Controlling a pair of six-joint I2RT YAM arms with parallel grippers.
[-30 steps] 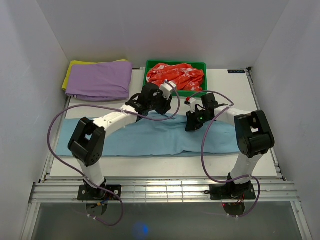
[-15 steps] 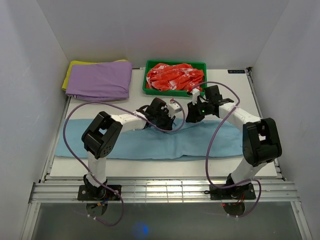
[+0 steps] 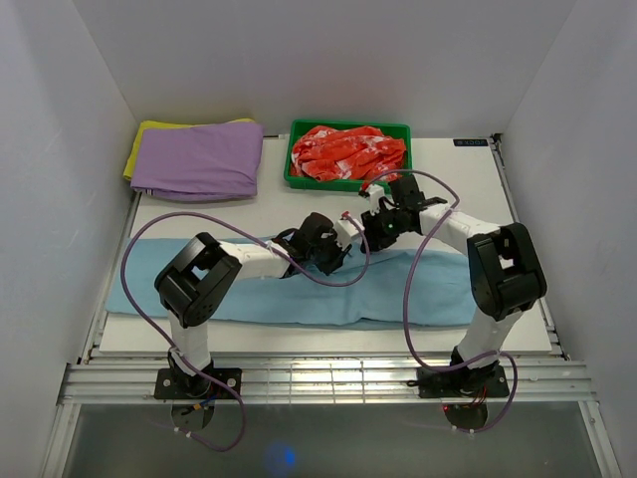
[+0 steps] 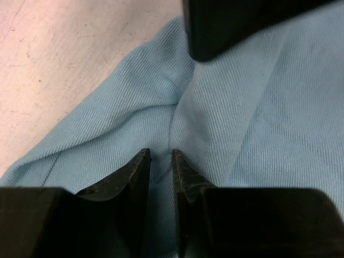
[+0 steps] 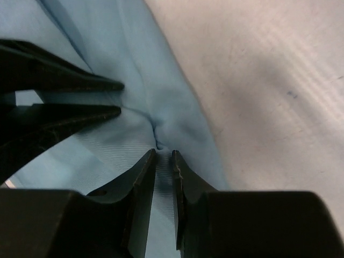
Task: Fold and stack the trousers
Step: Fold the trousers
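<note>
Bare table [image 3: 214, 214] between trousers [image 3: 289, 301] and bin [image 3: 343, 183].

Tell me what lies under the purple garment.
A yellow cloth: only its edge shows at the left and far sides of the purple garment. The rest of it is covered.

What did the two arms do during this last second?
The left claw swung from beside the green tray back toward the robot, onto the far edge of the trousers. The right claw shifted slightly farther away and now is slightly open just over the cloth. The purple garment and red cloth stayed put.
</note>
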